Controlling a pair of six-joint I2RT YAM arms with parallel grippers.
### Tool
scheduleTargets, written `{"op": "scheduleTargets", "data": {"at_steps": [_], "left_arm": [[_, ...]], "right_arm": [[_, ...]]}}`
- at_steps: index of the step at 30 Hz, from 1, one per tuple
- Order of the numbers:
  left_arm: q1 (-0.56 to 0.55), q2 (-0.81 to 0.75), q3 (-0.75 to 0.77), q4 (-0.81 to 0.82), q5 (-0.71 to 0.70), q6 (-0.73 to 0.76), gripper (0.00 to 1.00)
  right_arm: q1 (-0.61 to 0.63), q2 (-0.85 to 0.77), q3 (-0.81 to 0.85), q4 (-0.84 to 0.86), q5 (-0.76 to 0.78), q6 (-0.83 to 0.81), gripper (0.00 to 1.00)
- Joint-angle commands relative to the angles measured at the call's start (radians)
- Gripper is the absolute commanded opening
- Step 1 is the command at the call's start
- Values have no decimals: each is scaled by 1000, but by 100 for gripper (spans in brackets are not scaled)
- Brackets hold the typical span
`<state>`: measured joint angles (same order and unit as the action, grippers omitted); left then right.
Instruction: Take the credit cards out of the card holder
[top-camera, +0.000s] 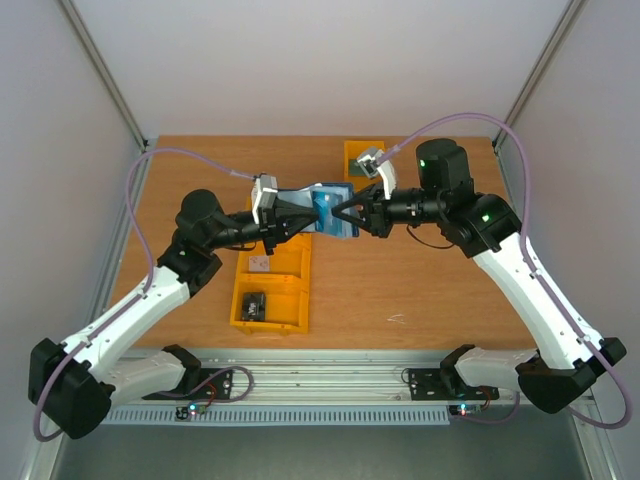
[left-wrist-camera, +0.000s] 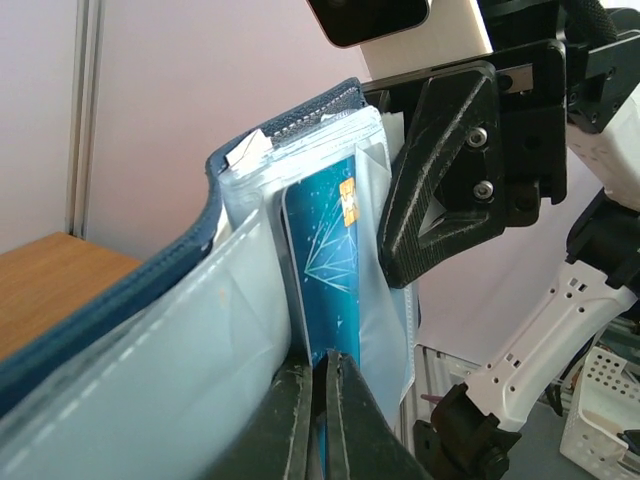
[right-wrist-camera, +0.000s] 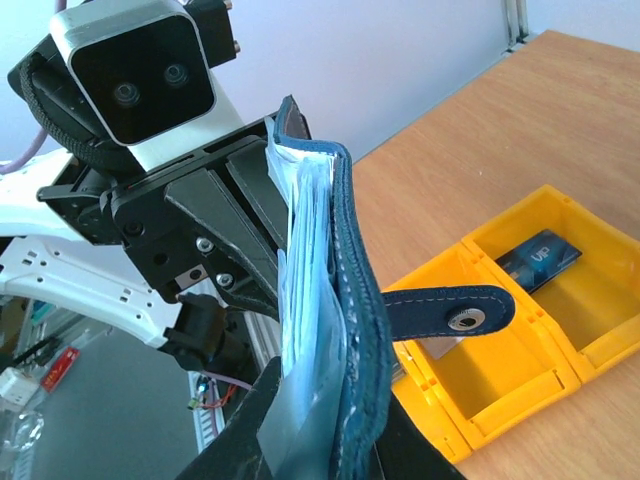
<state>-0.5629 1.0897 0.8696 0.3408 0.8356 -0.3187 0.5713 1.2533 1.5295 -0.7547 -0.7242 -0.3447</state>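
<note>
The left hand (left-wrist-camera: 322, 395) comes in from the left with its two fingers pressed together, and they are pinching the bottom edge of a teal credit card (left-wrist-camera: 325, 250). That card has a gold chip and pale line patterns. It stands in a clear pocket on the inner face of the card holder (left-wrist-camera: 120, 310), the navy bifold with white stitching along its rim. More card edges show in the pockets just behind it, though what they are cannot be told.

Opposite, the right hand (top-camera: 347, 213) is clamped on the other side of the card holder, its fingers closed on the navy cover. Between the two hands the holder hangs open in the air, up off the table (top-camera: 420, 290), roughly over the middle. Its closing strap (right-wrist-camera: 450, 308) sticks out loose, the metal snap showing.

Below and to the near left sits a yellow bin (top-camera: 303, 300) with two compartments: a pale flat piece (top-camera: 259, 264) lies in the far one and a dark card (top-camera: 252, 303) in the near one. A second, smaller yellow bin (top-camera: 350, 150) sits at the far edge of the table.
</note>
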Motion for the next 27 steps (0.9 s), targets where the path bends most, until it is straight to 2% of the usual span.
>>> {"op": "scheduleTargets", "data": {"at_steps": [1, 5, 9, 19, 21, 27], "left_arm": [[-47, -17, 45, 113, 112, -13, 0], [-21, -33, 33, 103, 65, -64, 0], [6, -41, 15, 86, 7, -96, 0], [50, -70, -12, 66, 7, -86, 0], [51, -74, -13, 66, 13, -84, 0], [58, -80, -23, 54, 20, -77, 0]], "right_arm": [[10, 35, -39, 146, -71, 14, 9], [-31, 6, -76, 134, -92, 18, 23], [-48, -5, -76, 82, -107, 2, 24], [-99, -24, -68, -9, -187, -35, 30], [-101, -23, -61, -27, -196, -43, 28], [-104, -23, -47, -36, -205, -50, 2]]}}
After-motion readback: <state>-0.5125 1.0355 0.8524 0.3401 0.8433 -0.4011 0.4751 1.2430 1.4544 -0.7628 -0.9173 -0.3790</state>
